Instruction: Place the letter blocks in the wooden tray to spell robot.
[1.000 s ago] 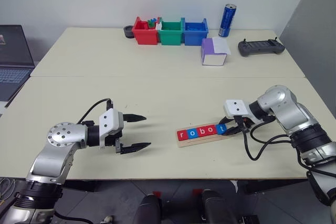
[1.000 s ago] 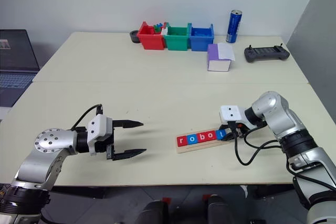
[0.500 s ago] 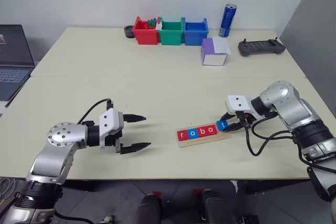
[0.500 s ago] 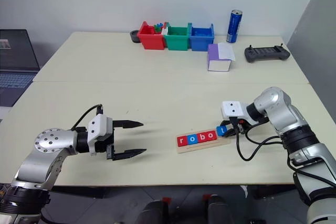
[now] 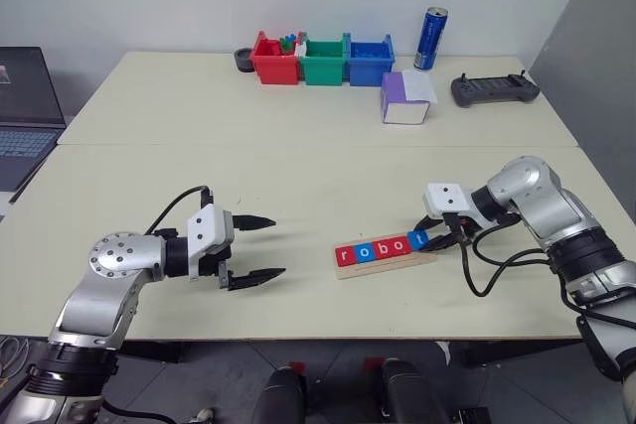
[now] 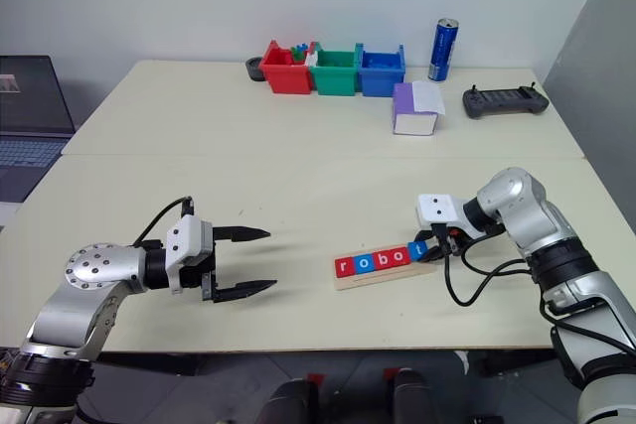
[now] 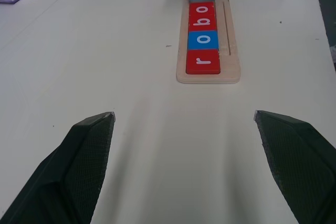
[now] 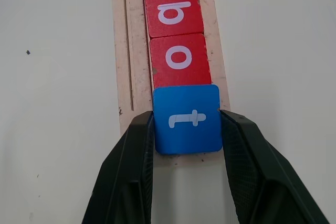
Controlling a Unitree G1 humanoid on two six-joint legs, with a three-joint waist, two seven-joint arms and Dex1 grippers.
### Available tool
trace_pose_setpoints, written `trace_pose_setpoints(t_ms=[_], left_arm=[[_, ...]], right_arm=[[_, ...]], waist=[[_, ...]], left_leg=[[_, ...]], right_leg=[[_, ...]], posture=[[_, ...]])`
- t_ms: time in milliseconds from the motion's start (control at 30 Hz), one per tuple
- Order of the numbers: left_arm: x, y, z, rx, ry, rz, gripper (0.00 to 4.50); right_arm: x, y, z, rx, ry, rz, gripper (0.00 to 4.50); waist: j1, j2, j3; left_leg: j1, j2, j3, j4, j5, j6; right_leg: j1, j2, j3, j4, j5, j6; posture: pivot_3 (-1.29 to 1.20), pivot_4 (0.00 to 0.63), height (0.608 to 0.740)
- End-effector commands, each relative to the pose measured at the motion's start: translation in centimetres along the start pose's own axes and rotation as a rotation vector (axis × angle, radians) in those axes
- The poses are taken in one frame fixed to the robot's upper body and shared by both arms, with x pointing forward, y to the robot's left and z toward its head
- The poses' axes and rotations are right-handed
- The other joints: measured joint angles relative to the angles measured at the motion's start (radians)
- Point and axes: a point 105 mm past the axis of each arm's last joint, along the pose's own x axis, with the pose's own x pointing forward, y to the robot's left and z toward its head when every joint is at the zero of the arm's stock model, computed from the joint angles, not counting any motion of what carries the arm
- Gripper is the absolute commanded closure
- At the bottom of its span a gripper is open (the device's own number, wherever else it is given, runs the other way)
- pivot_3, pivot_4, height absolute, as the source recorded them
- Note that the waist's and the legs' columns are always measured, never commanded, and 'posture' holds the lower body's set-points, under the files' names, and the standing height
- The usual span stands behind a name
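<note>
The left gripper (image 5: 252, 250) hovers over bare table at the near left, fingers spread wide and empty, well apart from the wooden tray (image 5: 386, 257). The tray's long axis runs left to right, letter blocks r, o, b, o seated. At its right end the right gripper (image 8: 187, 129) pinches the blue t block (image 8: 187, 118), lying against the last o.

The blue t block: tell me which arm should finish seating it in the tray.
Right. The right gripper already clamps the blue t block at the wooden tray's end, beside the red o. The left gripper hangs open, well away.
</note>
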Motion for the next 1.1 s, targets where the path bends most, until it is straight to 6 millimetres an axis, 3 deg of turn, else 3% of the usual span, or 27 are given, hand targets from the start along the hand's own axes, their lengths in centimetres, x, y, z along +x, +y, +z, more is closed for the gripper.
trace_pose_setpoints(t_ms=[33,633,1100], left_arm=[[-0.55,0.28,1.28,0.043,-0.022,0.017,0.0],[-0.5,0.41,1.4,0.044,-0.018,0.026,0.0],[-0.88,0.63,1.07,0.043,-0.012,0.037,0.0]], right_arm=[[-0.5,-0.43,0.8,-0.043,-0.002,-0.001,3.04],[-1.28,-0.7,0.63,-0.05,-0.003,-0.014,3.04],[-0.66,-0.9,-0.07,-0.048,0.018,-0.011,3.04]], waist=[[0.0,0.0,0.0],[0.0,0.0,0.0],[0.0,0.0,0.0]], left_leg=[[0.0,0.0,0.0,0.0,0.0,0.0],[0.0,0.0,0.0,0.0,0.0,0.0],[0.0,0.0,0.0,0.0,0.0,0.0]], right_leg=[[0.0,0.0,0.0,0.0,0.0,0.0],[0.0,0.0,0.0,0.0,0.0,0.0],[0.0,0.0,0.0,0.0,0.0,0.0]], posture=[[0.0,0.15,0.74],[0.0,0.15,0.74],[0.0,0.15,0.74]])
